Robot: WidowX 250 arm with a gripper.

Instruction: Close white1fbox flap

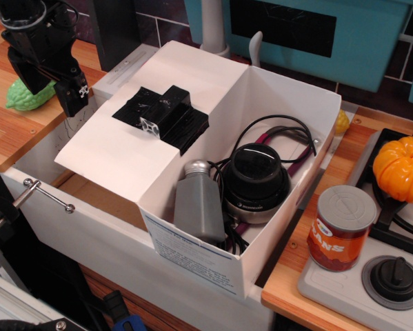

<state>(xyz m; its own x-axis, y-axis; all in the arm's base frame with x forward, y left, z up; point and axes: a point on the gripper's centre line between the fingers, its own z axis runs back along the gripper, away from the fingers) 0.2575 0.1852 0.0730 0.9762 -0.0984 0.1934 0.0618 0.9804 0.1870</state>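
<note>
The white cardboard box (289, 131) sits in the middle, its printed label (192, 258) on the near side. It holds a grey metal bottle (199, 200), a round black and silver device (256, 181) and dark cables. Its large white flap (134, 148) lies folded out to the left, about level, with a black taped block (163, 116) on top. My black gripper (54, 76) hangs at the upper left, above and left of the flap's far corner, apart from it. Its fingers (74, 93) point down; they are open.
A green toy vegetable (23, 96) lies on the wooden counter behind the gripper. A red can (340, 227) and an orange pumpkin (401, 169) stand at the right by the toy stove knob (394, 276). A white faucet (216, 24) and teal cabinet (316, 31) are behind the box.
</note>
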